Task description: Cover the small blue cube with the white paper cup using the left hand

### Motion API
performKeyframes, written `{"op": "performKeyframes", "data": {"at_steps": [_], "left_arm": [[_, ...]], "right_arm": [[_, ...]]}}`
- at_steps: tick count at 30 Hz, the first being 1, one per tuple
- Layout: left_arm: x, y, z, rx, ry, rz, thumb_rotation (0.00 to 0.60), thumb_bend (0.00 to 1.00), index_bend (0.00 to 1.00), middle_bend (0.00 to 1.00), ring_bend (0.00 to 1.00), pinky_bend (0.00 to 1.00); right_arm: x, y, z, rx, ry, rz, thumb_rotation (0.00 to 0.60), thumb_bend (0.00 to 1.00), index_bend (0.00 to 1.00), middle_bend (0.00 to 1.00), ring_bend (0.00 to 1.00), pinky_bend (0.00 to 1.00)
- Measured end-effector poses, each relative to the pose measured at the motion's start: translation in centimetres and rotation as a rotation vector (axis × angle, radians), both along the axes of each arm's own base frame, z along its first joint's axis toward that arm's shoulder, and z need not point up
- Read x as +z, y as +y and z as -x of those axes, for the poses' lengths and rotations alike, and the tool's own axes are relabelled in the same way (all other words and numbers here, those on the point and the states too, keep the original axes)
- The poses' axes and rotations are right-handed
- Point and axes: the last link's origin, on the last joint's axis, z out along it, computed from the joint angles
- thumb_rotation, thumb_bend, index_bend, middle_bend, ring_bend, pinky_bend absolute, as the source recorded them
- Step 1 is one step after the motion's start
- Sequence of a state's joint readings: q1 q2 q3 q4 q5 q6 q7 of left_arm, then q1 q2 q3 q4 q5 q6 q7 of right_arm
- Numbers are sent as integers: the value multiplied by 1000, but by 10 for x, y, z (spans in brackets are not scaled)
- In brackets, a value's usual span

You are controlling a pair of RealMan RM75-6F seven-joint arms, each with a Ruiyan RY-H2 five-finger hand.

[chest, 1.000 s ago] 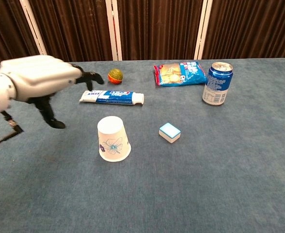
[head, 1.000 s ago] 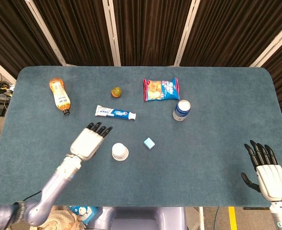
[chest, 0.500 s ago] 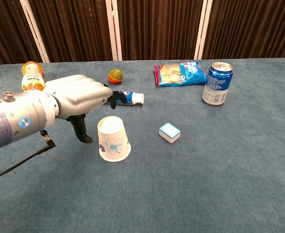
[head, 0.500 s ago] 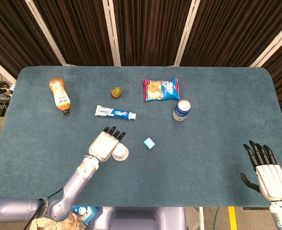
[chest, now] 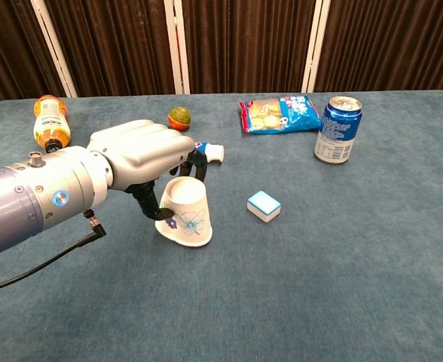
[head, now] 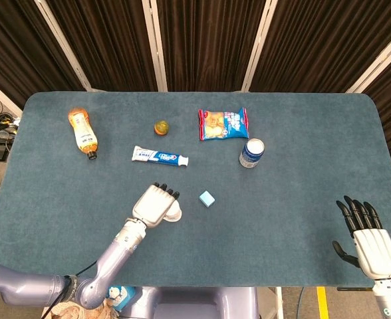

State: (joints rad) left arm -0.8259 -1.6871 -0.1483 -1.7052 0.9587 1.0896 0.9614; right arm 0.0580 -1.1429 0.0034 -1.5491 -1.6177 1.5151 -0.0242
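The white paper cup (chest: 187,215) stands upside down near the table's front middle, tipped toward the right. My left hand (chest: 142,154) reaches over it, thumb against its left side and fingers curled round its far side, gripping it. From the head view the left hand (head: 155,205) hides most of the cup (head: 175,214). The small blue cube (head: 207,198) (chest: 264,205) lies on the cloth a short way right of the cup, untouched. My right hand (head: 368,239) hovers at the front right corner with fingers spread, holding nothing.
An orange bottle (head: 82,131) lies at the back left. A toothpaste tube (head: 159,156) lies just behind the cup, with a small ball (head: 161,127) beyond it. A snack bag (head: 223,123) and a blue can (head: 251,153) sit behind and right of the cube.
My left hand moved right from beside the cup onto it and closed around it. The cup, upright before, now leans to the right. The right hand stayed still.
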Motion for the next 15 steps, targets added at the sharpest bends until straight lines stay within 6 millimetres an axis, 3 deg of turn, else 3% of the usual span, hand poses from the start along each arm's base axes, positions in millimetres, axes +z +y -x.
{"op": "performKeyframes", "data": {"at_steps": [7, 15], "left_arm": [[2, -4, -9, -45, -21, -3, 600, 291, 337, 451, 329, 430], [11, 8, -33, -111, -32, -55, 600, 282, 325, 426, 325, 423]], "right_arm": [[0, 0, -1, 1, -3, -1, 600, 309, 0, 0, 0, 45], [4, -1, 2, -22, -22, 22, 600, 308, 0, 0, 0, 44]]}}
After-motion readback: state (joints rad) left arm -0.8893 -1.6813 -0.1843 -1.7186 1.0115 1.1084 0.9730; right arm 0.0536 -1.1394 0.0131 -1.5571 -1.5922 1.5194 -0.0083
